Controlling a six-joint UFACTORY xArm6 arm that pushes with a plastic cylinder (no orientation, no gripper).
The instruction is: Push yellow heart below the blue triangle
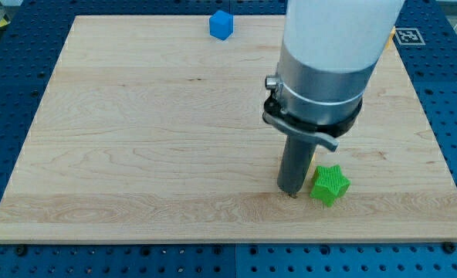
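My tip (292, 190) rests on the board near the view's bottom, just left of the green star (330, 184). The rod and the wide arm body (329, 54) above it cover the spot where the yellow heart stood, so I cannot see the heart clearly. It is hidden behind the rod. The arm also hides the blue triangle at the view's top right.
A blue cube (221, 25) sits at the board's top edge, left of the arm. A black-and-white marker tag (410, 35) lies off the board's top right corner. The arm hides the cluster of blocks at the top right.
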